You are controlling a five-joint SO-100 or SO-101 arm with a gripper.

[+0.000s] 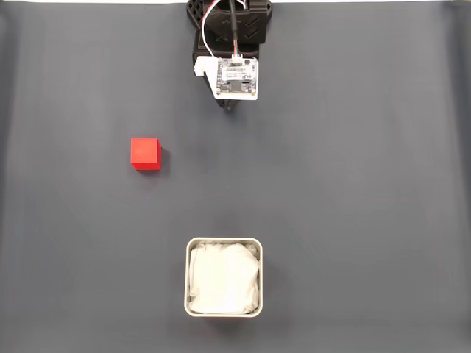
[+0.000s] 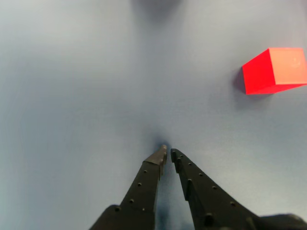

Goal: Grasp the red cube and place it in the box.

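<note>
resting on the dark grey mat, the small bright red matte cube [image 1: 146,154] lies untouched, well apart from the square off-white box lined with wrinkled white paper [image 1: 223,241]; in the fixed view it sits up and to the left of that box. you see the black two-finger gripper [image 2: 168,152] with its tips pressed almost together, pinching nothing, low over bare mat. in the wrist view the cube [image 2: 275,70] lies off to the upper right of the tips. judged from this, nothing of the task is done: you have yet to spread the fingers, reach the cube, grasp it, carry it and release it in the box.
</note>
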